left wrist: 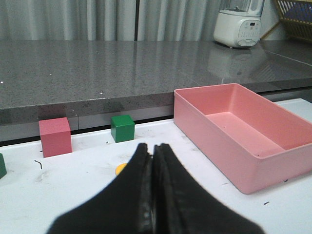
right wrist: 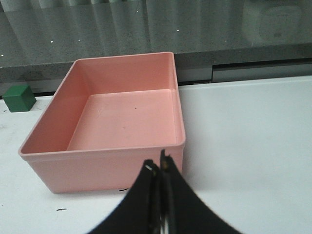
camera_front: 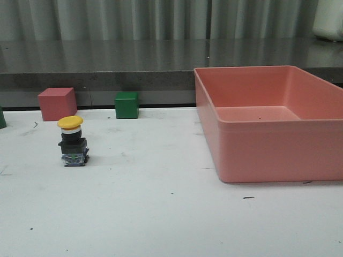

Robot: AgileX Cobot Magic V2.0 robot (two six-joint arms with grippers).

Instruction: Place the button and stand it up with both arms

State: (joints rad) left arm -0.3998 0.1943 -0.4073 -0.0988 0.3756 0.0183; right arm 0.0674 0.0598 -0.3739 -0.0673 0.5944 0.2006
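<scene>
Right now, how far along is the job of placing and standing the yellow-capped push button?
Done, by the look of it: the yellow-capped push button stands upright on the white table, cap up, left of the pink plastic bin. In hand: nothing; the left gripper and right gripper are both shut and empty, clear of the button. Left: apparently nothing, though I can't judge the intended spot.

Front low over table; all views share pink bin (camera_front: 257, 155).

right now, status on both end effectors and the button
Left end effector shut, empty. Right end effector shut, empty. Button upright on table, left of pink bin. Nothing touching it.
</scene>
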